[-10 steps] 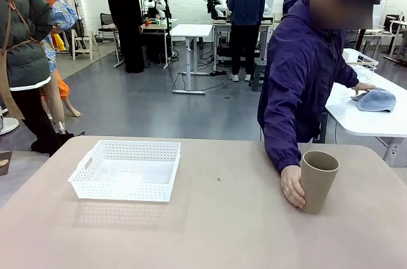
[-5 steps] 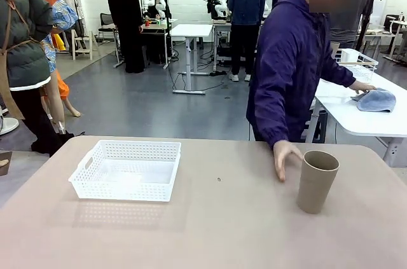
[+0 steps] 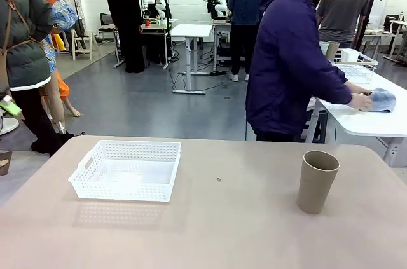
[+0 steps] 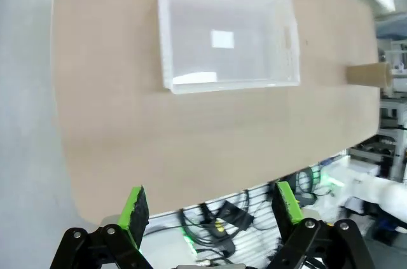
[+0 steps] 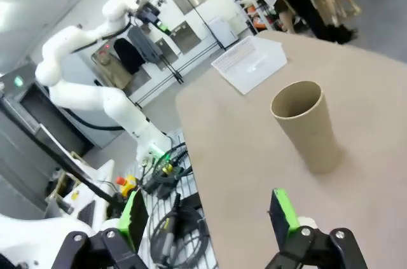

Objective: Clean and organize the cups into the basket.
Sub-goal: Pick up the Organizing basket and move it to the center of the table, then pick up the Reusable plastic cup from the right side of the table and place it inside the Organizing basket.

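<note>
In the front view the white mesh basket (image 3: 127,170) sat on the tan table (image 3: 222,237) left of centre, its long side facing the camera. In the lower right of the frame, well apart from the basket, a single brown paper cup (image 3: 317,181) stood upright with its mouth up. Behind it, in the upper right, a person in a purple jacket (image 3: 286,59) stood past the table's far edge. The person was turned toward a white side table (image 3: 375,126) at the right edge, with a hand (image 3: 361,100) on a blue cloth (image 3: 381,98) there. In the left wrist view the left gripper (image 4: 211,206) rose from the bottom edge with its green pads (image 4: 135,208) spread wide and nothing between them. It hung above the table's edge, with the basket (image 4: 226,30) in the upper middle of the frame and the cup (image 4: 369,75) at the right edge. In the right wrist view the right gripper (image 5: 208,213) likewise stood wide open with nothing in it, its pads at the bottom of the frame. The cup (image 5: 305,126) stood right of centre beyond them, touching neither finger. The basket (image 5: 249,62) lay farther off, above and left of the cup.
</note>
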Tool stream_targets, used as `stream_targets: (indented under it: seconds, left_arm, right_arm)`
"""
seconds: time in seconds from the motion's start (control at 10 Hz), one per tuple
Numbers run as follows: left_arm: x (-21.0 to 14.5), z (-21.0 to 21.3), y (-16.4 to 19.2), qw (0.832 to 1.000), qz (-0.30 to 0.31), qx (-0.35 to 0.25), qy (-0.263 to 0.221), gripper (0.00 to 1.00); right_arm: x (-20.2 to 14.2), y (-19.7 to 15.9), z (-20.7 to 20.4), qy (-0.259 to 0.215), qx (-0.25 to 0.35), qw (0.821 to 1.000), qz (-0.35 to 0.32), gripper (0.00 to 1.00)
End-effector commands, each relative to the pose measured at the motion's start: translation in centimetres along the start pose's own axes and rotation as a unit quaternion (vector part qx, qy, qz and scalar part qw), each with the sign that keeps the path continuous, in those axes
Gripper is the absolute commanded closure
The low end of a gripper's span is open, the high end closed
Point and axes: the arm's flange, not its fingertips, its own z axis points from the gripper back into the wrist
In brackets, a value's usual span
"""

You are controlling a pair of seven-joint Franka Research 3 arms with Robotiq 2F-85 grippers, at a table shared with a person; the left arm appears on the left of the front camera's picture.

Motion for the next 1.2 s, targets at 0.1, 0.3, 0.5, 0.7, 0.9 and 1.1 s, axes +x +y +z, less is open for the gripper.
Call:
stream_targets:
  seconds: [0.1, 0.3, 0.5, 0.7, 0.9, 1.1]
  left_arm:
    - [0.4, -6.2, -3.7, 0.998, 0.008, 0.061, -0.021, 0.0]
    - [0.8, -10.4, -5.0, 0.993, 0.005, 0.118, -0.027, 0.0]
    - [1.4, -11.8, -4.8, 0.992, 0.004, 0.12, -0.026, 0.0]
    - [0.8, -10.8, -5.3, 0.994, -0.01, 0.1, -0.03, 0.0]
    - [0.9, -11.7, -5.1, 0.994, -0.01, 0.105, -0.03, 0.0]
    - [0.3, -13.3, -5.5, 0.982, -0.042, 0.181, -0.034, 0.0]
  right_arm:
    - [-2.4, -1.2, 0.6, -0.024, -0.003, 1.0, 0.012, 0.0]
    - [-2.9, -1.2, 0.8, -0.028, -0.004, 1.0, 0.012, 0.0]
    - [-2.7, -1.2, 0.7, -0.019, -0.006, 1.0, 0.005, 0.0]
    - [-2.7, -1.2, 0.7, -0.019, -0.006, 1.0, 0.005, 0.0]
    - [-2.9, -1.2, 0.9, -0.02, -0.007, 1.0, 0.002, 0.0]
    - [-3.4, -4.0, -3.5, 0.046, -0.015, 0.993, 0.103, 0.0]
